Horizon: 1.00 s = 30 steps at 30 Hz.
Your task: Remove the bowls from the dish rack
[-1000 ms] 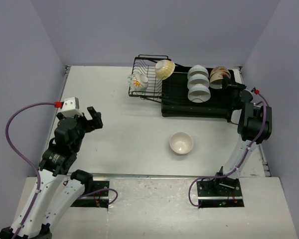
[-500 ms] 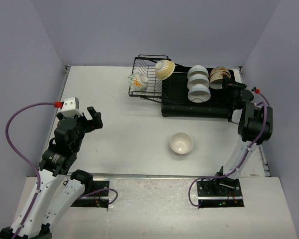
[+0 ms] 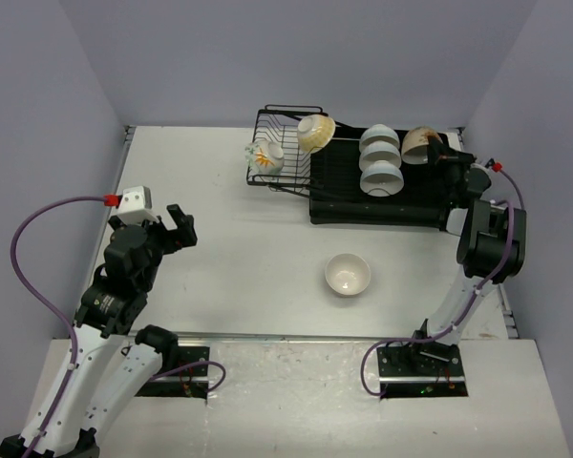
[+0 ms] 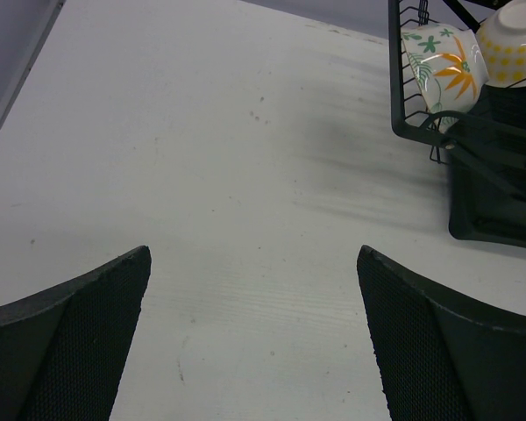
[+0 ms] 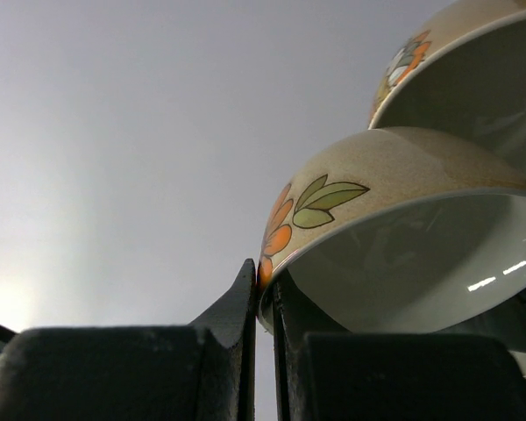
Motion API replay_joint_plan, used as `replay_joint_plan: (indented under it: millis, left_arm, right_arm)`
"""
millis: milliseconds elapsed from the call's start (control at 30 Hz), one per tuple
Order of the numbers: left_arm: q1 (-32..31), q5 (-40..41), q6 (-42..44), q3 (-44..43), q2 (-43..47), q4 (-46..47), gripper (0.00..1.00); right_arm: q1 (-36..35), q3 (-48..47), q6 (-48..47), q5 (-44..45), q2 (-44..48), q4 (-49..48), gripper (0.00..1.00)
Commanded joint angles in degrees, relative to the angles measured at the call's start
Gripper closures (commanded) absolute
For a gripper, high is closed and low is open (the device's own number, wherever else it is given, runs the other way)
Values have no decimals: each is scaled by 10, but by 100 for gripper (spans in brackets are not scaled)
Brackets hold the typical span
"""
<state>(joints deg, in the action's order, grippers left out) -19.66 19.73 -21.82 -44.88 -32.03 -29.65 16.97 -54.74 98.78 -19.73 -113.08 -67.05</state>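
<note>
At the far right end of the flat black rectangular drainer tray [image 3: 344,206], the right gripper [image 5: 265,285] had its two matte black fingers nearly together, pinching the thin rim of a glossy tan ceramic bowl [image 5: 377,184] tipped on its side. An orange flower and green leaves were painted on its speckled outer wall, and its inside was smooth white with glints. A second tan bowl [image 5: 460,61] of the same pattern leaned just behind it. Beside them on the tray stood a nested row of plain white bowls [image 3: 380,160]. The black wire dish rack [image 3: 288,143] joined to the tray's left held a cream-yellow dotted bowl [image 3: 316,132] and a white flower-painted bowl [image 4: 443,66]. One round white bowl [image 3: 348,274] sat upright on the pale matte table [image 3: 220,181], well apart from the tray. The left gripper [image 4: 252,254] hung over bare table, its mesh-textured fingers spread wide, holding nothing.
</note>
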Motion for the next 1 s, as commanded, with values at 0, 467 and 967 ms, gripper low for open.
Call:
replay_joint_plan:
  millis: [0, 467, 967]
  left_arm:
    - [-2, -4, 10, -1, 0, 23, 0]
    - [-2, -5, 10, 0, -5, 23, 0]
    - [-2, -1, 9, -1, -2, 22, 0]
  right_arm:
    - [-4, -27, 21, -19, 51, -280, 100]
    - [-4, 5, 23, -43, 108, -278, 100]
    - [-22, -15, -237, -290, 347, 95, 100]
